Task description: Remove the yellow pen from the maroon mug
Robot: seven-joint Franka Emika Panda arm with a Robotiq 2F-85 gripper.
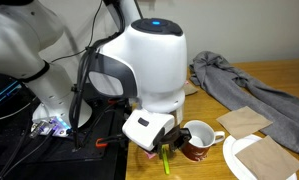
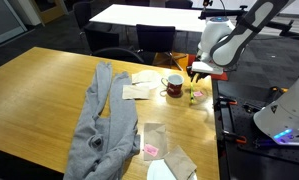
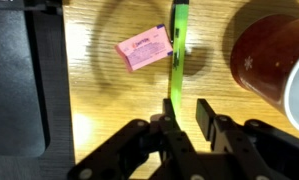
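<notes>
On the wooden table: 1 maroon mug, 2 pink packets and a crumpled grey cloth
Gripper: enters from the bottom edge of the wrist view, its 2 dark fingers drawn close with only a narrow gap; it is opening and holds nothing
Yellow pen: thin, yellow-green, outside the mug; it runs straight away from the fingertips, and in an exterior view it lies on the table under the gripper
Maroon mug: upright, dark red with a pale pattern, white inside, just beside the pen
One pink packet: flat on the table on the pen's other side, close to it
Robot arm: white, bent low over the table edge
</notes>
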